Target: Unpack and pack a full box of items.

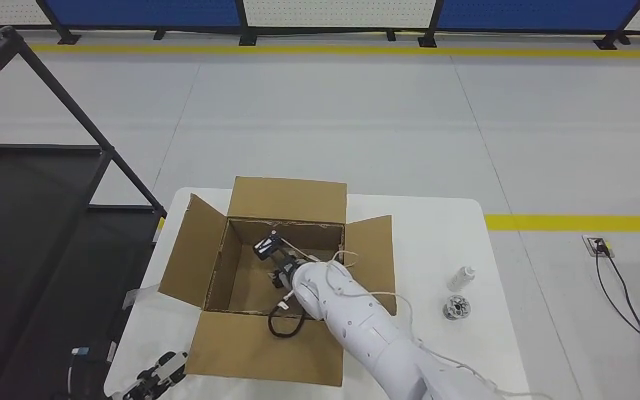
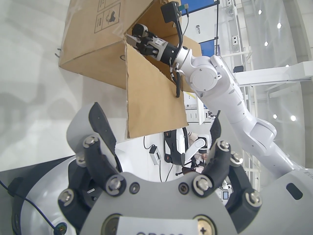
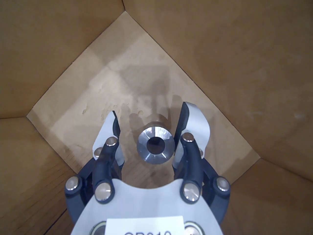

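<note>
R gripper (image 3: 149,108) deep inside cardboard box (image 3: 220,50), jaws spread wide; metal cylinder (image 3: 155,145) sits between them, not clamped.

The right arm (image 1: 370,330) extends from the lower right of the top view to the frame centre, with the wrist bent downward. The right gripper (image 3: 150,116) points down, its fingers (image 3: 115,125) spread apart. The left gripper (image 2: 159,128) sits in the lower left corner of the top view (image 1: 160,378), its fingers (image 2: 101,123) spread wide and holding nothing.
</note>
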Robot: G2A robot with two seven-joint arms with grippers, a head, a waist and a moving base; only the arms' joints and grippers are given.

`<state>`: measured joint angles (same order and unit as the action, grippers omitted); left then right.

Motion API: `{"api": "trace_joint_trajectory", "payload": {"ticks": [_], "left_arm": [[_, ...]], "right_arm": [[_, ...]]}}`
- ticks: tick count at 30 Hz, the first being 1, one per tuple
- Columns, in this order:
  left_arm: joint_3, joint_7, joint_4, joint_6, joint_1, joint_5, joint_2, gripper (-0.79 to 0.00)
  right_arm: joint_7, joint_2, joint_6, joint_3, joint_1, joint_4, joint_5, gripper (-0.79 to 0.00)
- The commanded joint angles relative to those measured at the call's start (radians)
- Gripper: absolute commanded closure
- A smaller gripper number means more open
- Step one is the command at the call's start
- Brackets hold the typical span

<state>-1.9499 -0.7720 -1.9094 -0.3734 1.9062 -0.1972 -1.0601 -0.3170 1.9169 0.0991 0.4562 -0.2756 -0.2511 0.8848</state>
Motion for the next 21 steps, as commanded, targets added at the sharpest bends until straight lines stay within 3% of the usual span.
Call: {"api": "trace_joint_trajectory", "payload": {"ticks": [1, 7, 12, 18, 21], "left_arm": [[0.001, 0.000, -0.001, -0.002, 0.000, 0.002, 0.000, -0.785], [0.002, 0.001, -0.006, -0.002, 0.001, 0.004, 0.001, -0.785], [0.005, 0.000, -0.013, 0.001, 0.003, 0.011, 0.001, -0.785], [0.004, 0.002, -0.019, -0.002, 0.009, 0.017, 0.001, -0.785], [0.000, 0.005, -0.018, -0.003, 0.013, 0.017, 0.001, -0.785]], "right_arm": [[0.040, -0.007, 0.015, 0.004, -0.007, -0.015, 0.009, -0.526], [0.187, -0.052, 0.064, 0.019, -0.041, -0.096, 0.062, -0.508], [0.271, -0.119, 0.050, 0.046, -0.103, -0.259, 0.145, -0.511], [0.173, -0.241, -0.070, 0.141, -0.267, -0.675, 0.314, -0.496], [0.080, -0.311, -0.079, 0.225, -0.400, -0.943, 0.427, -0.551]]}}
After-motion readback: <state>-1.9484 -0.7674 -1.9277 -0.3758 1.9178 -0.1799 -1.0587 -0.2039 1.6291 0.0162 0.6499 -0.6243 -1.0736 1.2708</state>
